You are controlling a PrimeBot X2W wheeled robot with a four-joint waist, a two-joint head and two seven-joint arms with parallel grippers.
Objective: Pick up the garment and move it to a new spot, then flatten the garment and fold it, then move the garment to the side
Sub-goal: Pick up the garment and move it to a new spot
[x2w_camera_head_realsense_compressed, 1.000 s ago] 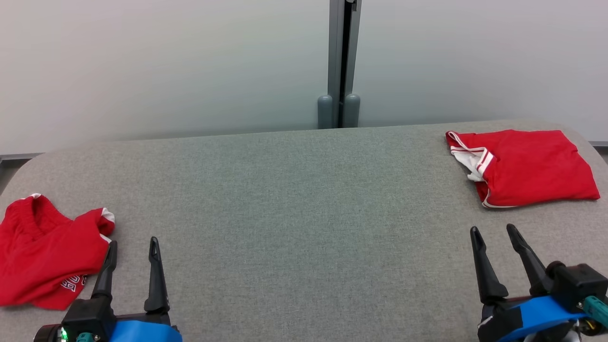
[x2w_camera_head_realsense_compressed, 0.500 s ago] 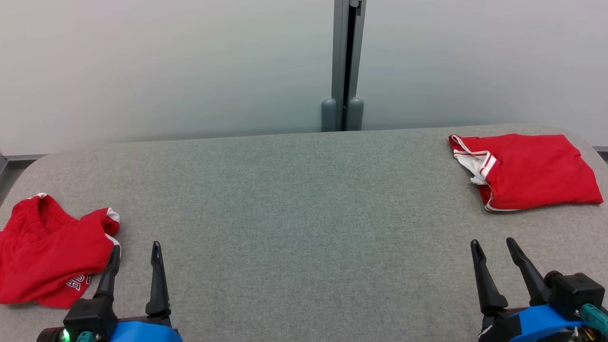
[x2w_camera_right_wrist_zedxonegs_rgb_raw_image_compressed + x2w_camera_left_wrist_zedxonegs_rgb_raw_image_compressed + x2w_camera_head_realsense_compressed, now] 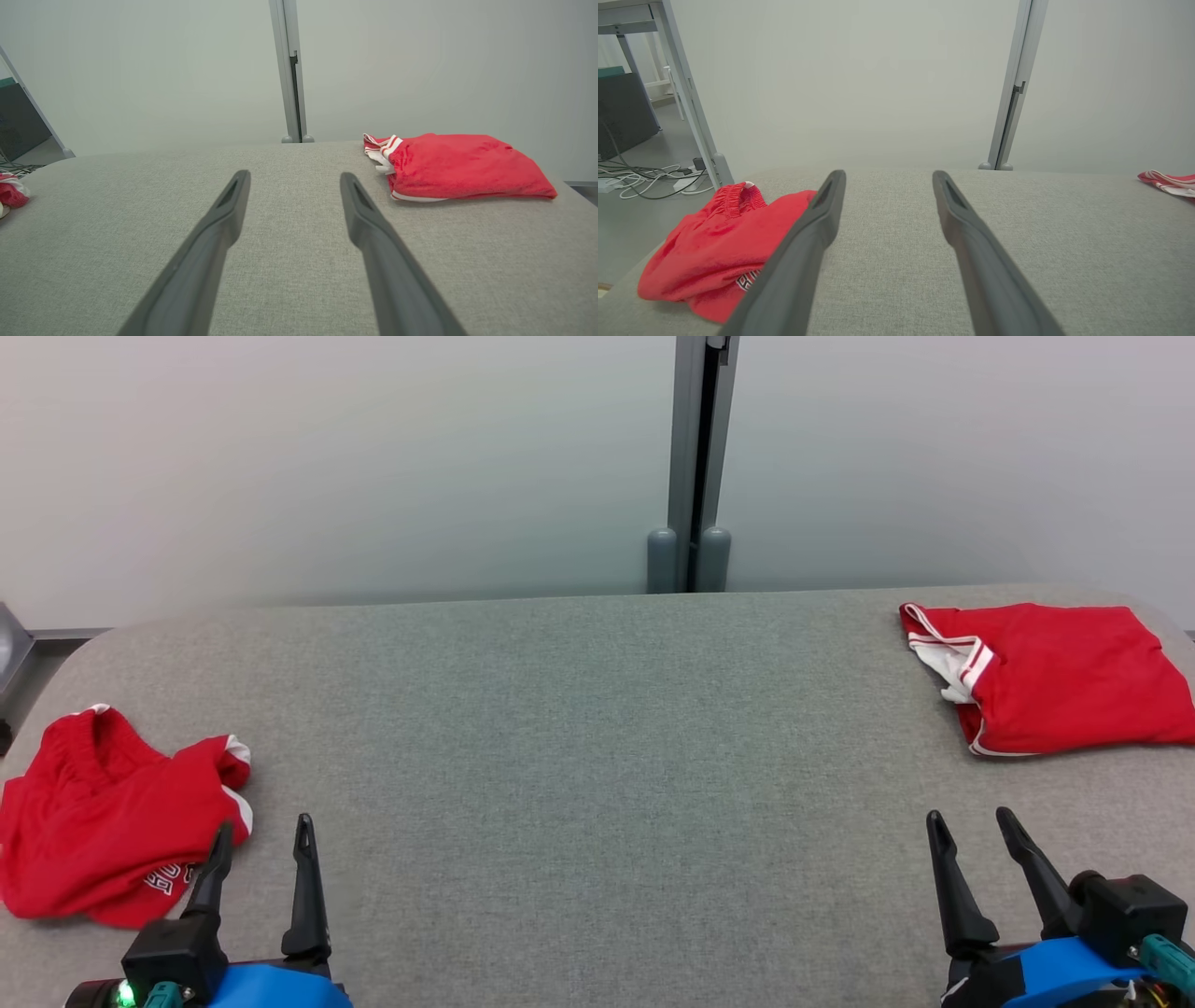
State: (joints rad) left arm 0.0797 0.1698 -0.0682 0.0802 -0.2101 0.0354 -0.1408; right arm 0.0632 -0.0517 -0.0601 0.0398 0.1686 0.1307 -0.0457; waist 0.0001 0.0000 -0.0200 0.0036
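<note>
The left gripper (image 3: 263, 826) is spread and empty, its outer finger just beside the crumpled garment (image 3: 103, 821) at the table's (image 3: 597, 728) left edge; the right gripper (image 3: 969, 816) is likewise spread and empty. A folded garment (image 3: 1064, 677) lies beyond it, far right.

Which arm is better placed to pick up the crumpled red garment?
Left. The open left end effector sits beside the crumpled red fabric garment; the open right end effector is across the grey padded table, by the folded red garment.
</note>
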